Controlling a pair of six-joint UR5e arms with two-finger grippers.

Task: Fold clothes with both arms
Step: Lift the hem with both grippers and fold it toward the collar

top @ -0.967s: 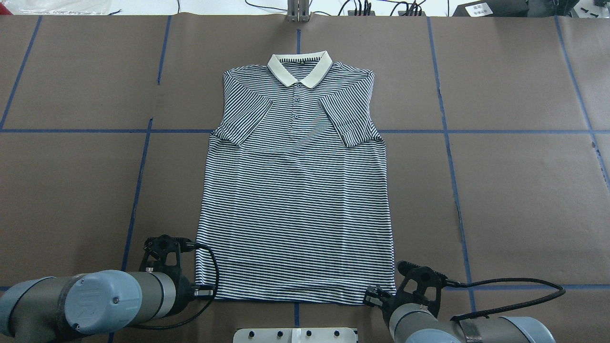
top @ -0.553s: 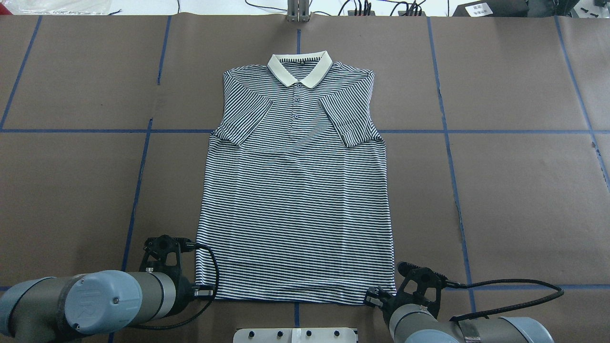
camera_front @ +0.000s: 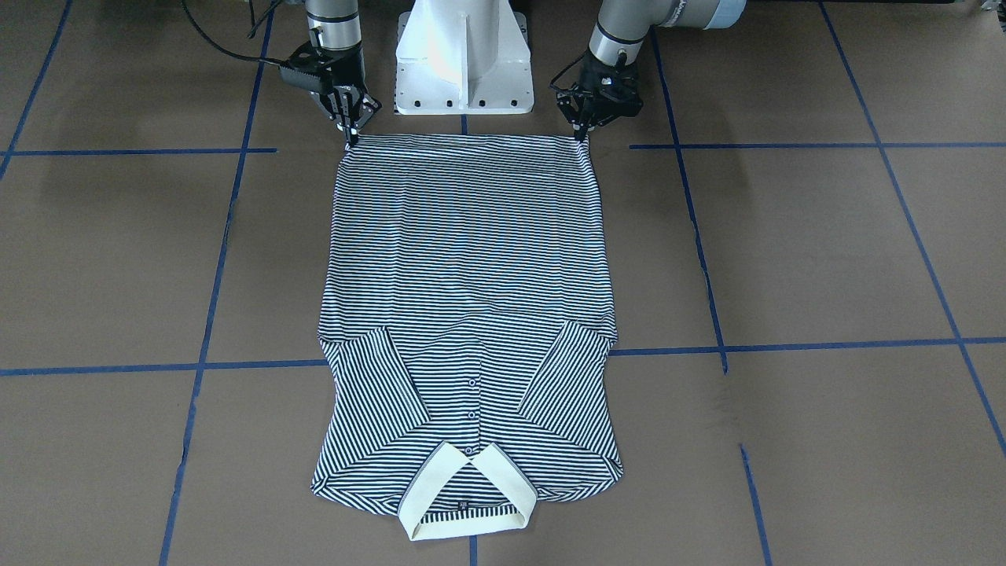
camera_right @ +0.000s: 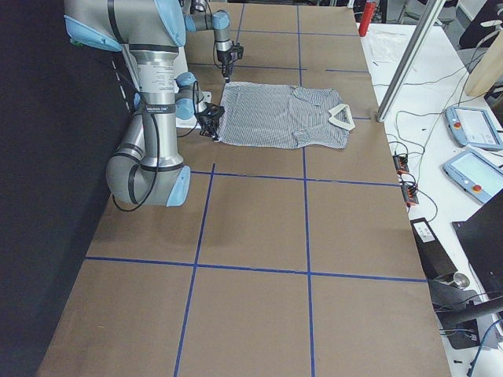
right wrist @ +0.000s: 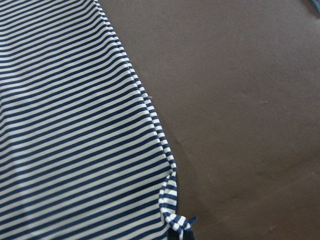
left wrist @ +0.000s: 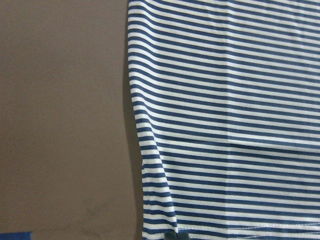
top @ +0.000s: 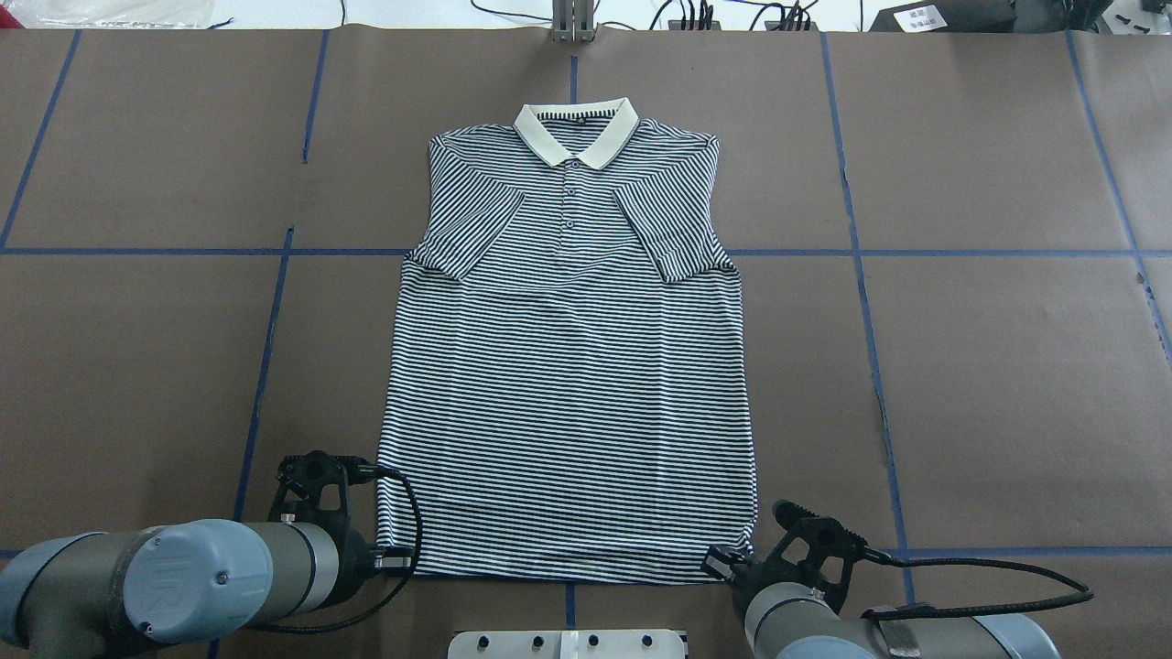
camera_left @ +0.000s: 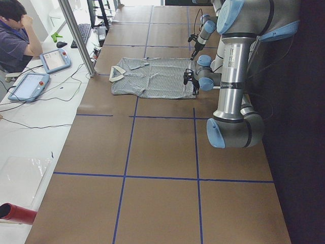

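The striped polo shirt (top: 568,366) lies flat and face up on the brown table, cream collar (top: 575,131) at the far end, both sleeves folded in over the chest. My left gripper (top: 396,560) is at the hem's left corner, shut on it; in the front-facing view its fingers (camera_front: 582,137) come to a point on that corner. My right gripper (top: 719,565) is shut on the other hem corner (right wrist: 176,220), which is bunched and slightly raised. In the front-facing view the right gripper (camera_front: 350,141) touches the shirt (camera_front: 468,259) at the hem.
The white pedestal base (camera_front: 464,55) stands between the arms just behind the hem. Blue tape lines (top: 265,348) cross the table. A metal post (top: 572,23) and cables sit beyond the collar. A person (camera_left: 15,30) sits at a side desk with tablets.
The right gripper has closed, and the hem corner it holds has pulled in and puckered. The left arm and the rest of the shirt are unchanged.
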